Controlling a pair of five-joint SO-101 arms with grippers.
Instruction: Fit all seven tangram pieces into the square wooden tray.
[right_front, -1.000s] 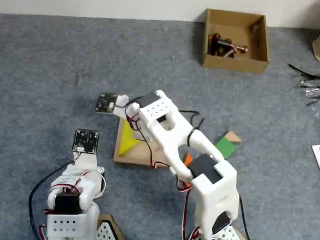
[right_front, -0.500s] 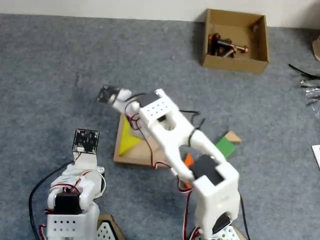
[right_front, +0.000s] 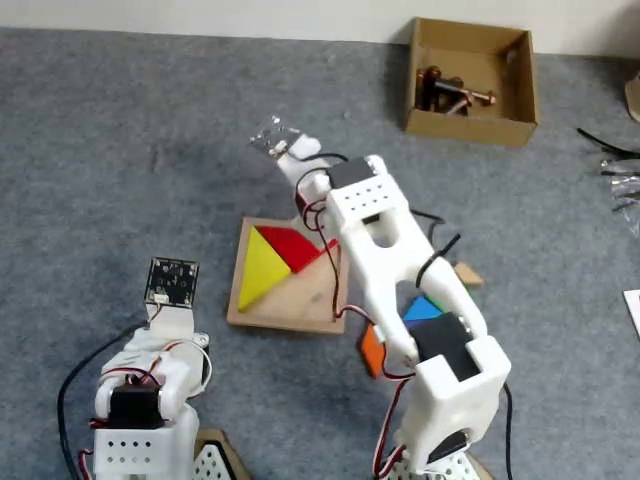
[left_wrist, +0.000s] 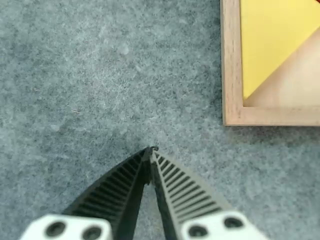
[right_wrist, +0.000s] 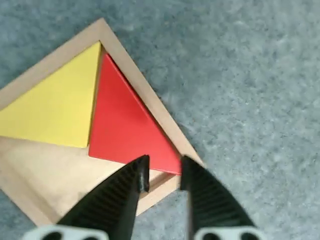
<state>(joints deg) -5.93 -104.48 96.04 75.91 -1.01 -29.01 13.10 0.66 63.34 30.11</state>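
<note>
Now the right gripper (right_wrist: 162, 172) is hanging parted and empty, just over the red triangle (right_wrist: 127, 130), lying beside the yellow triangle (right_wrist: 55, 105) in the tray (right_wrist: 136, 80). Next, I judge, it is needing to go down onto the red triangle and press it into place.

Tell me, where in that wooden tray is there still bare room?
Bare wood fills the tray's near side, below the yellow triangle and red triangle. Right of it, an orange piece and a blue piece crowd under the right arm.
</note>
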